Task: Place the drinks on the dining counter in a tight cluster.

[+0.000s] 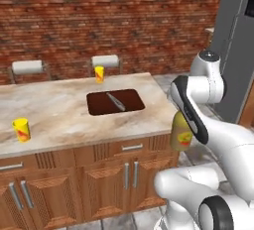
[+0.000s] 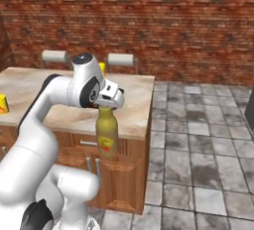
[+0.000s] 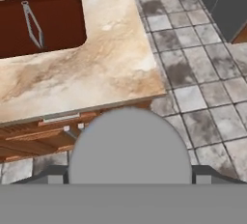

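Beside the table's (image 1: 74, 110) near corner, off its edge and above the floor, hangs the olive-yellow bottle (image 2: 106, 135) — upright, its top right inside the claw (image 2: 110, 100). Spread wide, the claw's jaws grip the bottle's top — the dark cutting board lies well apart.
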